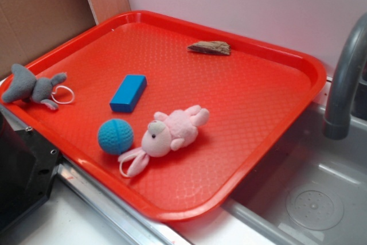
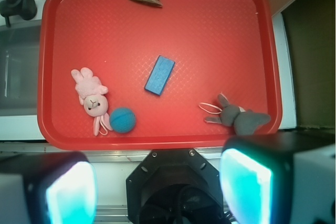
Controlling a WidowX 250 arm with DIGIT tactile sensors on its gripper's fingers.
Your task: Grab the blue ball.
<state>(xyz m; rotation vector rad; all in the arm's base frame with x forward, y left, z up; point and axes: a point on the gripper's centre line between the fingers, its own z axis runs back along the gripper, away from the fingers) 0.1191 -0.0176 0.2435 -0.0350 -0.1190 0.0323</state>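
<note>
In the exterior view, the blue ball (image 1: 115,136) sits on the red tray (image 1: 258,101), lower left, touching the pink bunny (image 1: 169,134). A blue block (image 1: 128,92) lies just above it.

In the wrist view, the ball (image 2: 123,120) is lower left, beside the bunny (image 2: 92,97). The gripper (image 2: 157,179) has its 2 fingers (image 2: 247,184) wide apart, holding nothing.

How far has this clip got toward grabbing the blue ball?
Nothing looks done yet. The blue ball lies free on the red tray, close beside the pink plush near the tray's front edge. In hand: the hand hangs open, well above and short of the tray, holding nothing. Left: move over the ball, descend, close on it without catching the plush, and lift.
</note>
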